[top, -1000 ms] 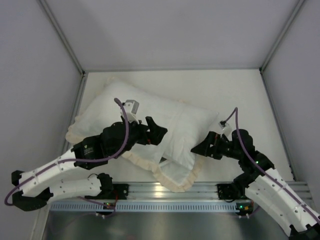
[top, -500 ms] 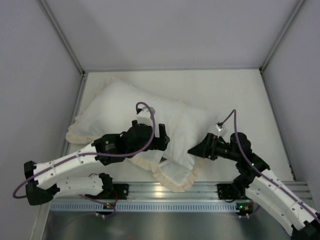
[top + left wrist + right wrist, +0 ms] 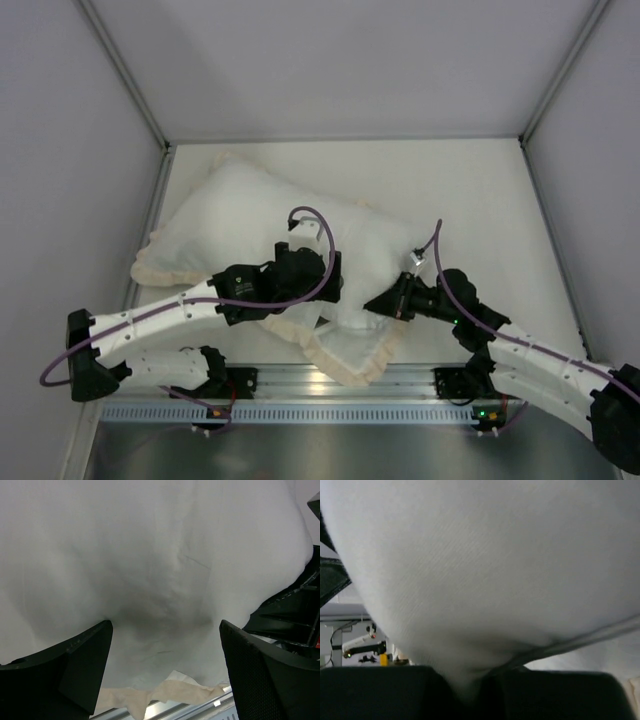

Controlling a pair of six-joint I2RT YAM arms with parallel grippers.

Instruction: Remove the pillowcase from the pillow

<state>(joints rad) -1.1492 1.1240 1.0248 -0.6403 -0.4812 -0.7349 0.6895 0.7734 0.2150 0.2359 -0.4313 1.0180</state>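
Both end effectors sit at the near-right end of the plump plain white cushion (image 3: 385,250), which lies on the pale bench (image 3: 480,190) with its long axis running far-left to near-right. The left end effector (image 3: 330,288) is spread wide astride the white bulge, while the right end effector (image 3: 378,302) is pressed together, pinching white cloth, seemingly the cushion's corner. Slack from the cream-ruffled fabric cover (image 3: 345,352) lies just nearward, closest to the right arm.
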